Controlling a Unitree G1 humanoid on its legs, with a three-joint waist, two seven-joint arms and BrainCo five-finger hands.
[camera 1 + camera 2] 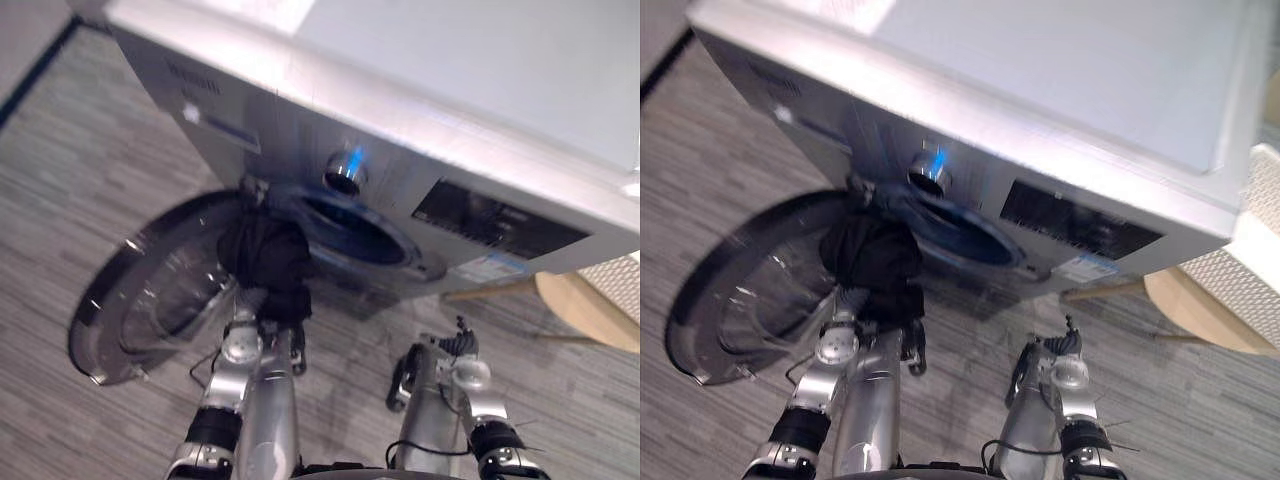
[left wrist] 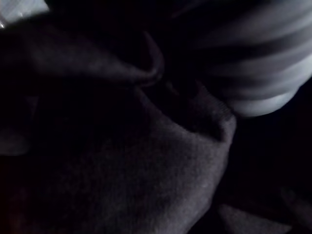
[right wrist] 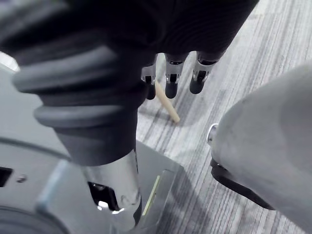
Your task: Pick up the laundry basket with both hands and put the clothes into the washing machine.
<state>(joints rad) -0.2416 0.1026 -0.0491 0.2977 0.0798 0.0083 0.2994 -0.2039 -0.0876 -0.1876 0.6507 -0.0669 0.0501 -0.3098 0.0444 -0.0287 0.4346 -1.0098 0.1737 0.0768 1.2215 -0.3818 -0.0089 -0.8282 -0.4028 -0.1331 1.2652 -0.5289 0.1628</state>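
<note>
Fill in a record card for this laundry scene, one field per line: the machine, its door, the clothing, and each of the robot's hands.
Washing machine: silver-grey front loader, knob lit blue
Door: swung open to the robot's left
Dark clothing: bunched at the left edge of the drum opening
Left hand: up at the machine, covered by the clothing, grip hidden
Right hand: low, apart from the machine, fingers relaxed, holding nothing

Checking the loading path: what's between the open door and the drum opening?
A bunched black garment hangs between the door and the drum opening, at its left edge; both eye views show it.
</note>
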